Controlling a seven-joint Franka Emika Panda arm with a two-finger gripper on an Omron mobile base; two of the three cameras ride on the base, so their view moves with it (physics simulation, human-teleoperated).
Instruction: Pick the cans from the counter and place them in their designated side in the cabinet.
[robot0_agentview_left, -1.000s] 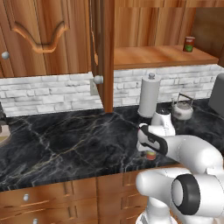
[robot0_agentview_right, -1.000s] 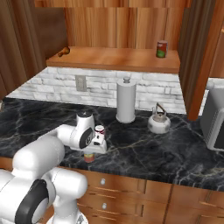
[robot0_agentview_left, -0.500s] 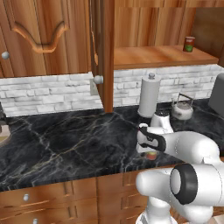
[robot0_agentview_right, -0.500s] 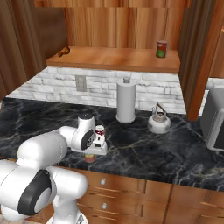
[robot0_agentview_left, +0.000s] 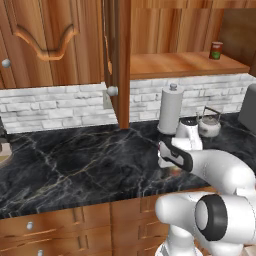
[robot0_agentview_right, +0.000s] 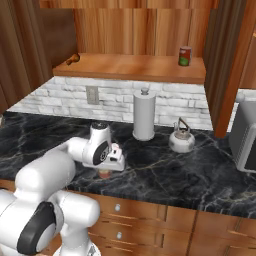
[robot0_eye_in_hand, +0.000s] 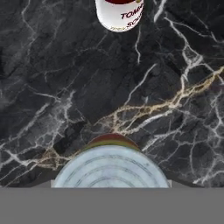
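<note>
One can remains on the black marble surface (robot0_agentview_right: 190, 175) and one is lifted in the gripper, neither shelved.
From the hand camera: fingers closed round the grey-topped can (robot0_eye_in_hand: 111, 165); a shallow grip could drop it, or bump the tomato soup can (robot0_eye_in_hand: 120, 13) nearby.

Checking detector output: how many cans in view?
3. One with a grey top under the gripper; a red-and-white one on the counter beside it; a red, green-bottomed one on the cabinet shelf.
</note>
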